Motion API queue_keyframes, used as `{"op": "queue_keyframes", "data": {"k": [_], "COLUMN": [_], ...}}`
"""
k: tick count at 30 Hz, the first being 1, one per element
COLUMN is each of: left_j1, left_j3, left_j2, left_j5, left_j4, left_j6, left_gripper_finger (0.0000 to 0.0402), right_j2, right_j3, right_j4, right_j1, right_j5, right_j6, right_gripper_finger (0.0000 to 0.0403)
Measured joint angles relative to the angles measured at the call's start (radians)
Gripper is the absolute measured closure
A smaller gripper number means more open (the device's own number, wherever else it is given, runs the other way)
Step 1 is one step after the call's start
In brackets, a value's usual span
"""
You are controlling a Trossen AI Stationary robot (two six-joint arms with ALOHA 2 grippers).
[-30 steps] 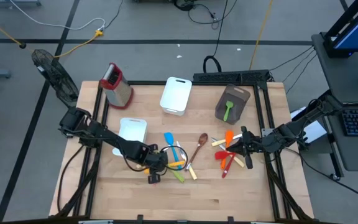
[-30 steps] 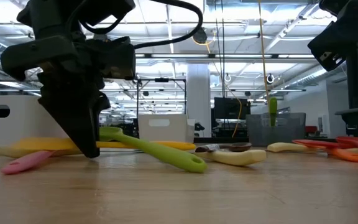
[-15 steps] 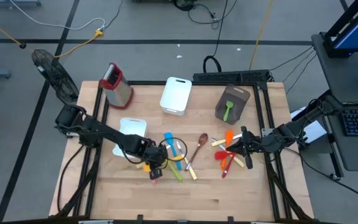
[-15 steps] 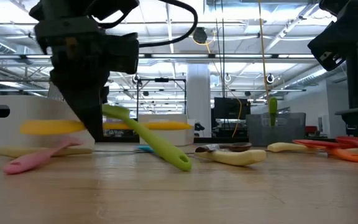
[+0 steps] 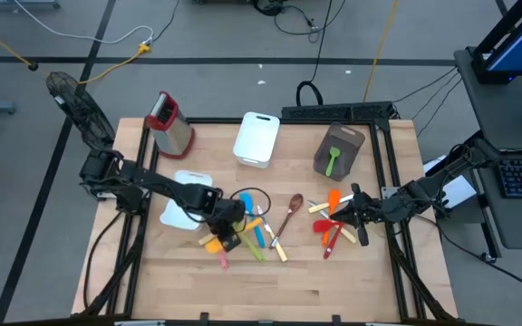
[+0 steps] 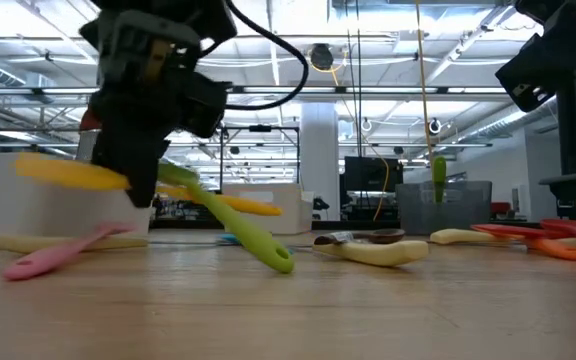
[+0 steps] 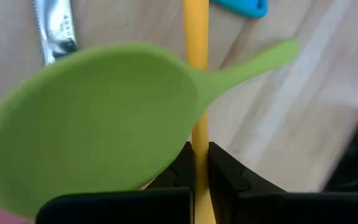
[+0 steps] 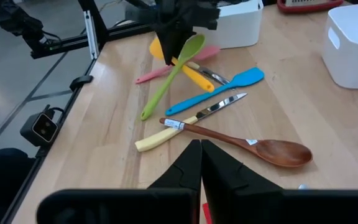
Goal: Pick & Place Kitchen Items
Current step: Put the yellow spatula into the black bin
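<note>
No writing is readable. My left tool (image 5: 227, 224) hangs tilted above the tabletop (image 5: 333, 281), clamped on a yellow spatula (image 6: 73, 173) with a green spoon (image 6: 238, 228) leaning against it. My right tool (image 5: 359, 224) rests closed, empty, beside red and orange utensils (image 5: 332, 226).

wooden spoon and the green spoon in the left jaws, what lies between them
In the right wrist view, between the wooden spoon and green spoon: a blue spatula and a cream-handled knife.
</note>
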Motion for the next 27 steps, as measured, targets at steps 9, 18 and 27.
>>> {"op": "queue_keyframes", "data": {"k": [9,18,27], "left_j1": [0.086,0.142,0.165], "left_j3": [0.129,0.238,0.288], "left_j2": [0.000,0.000,0.000], "left_j5": [0.187,0.172,0.158], "left_j4": [-0.002,-0.119,-0.122], "left_j6": [-0.136,-0.149,-0.100], "left_gripper_finger": [0.0392,0.0393,0.0393], "right_j2": [0.000,0.000,0.000], "right_j3": [0.000,0.000,0.000], "right_j4": [-0.001,-0.002,0.004], "right_j1": [0.000,0.000,0.000], "right_j5": [-0.002,-0.003,-0.002], "right_j6": [-0.034,-0.060,-0.093], "right_gripper_finger": [0.0399,0.0399,0.0399]}}
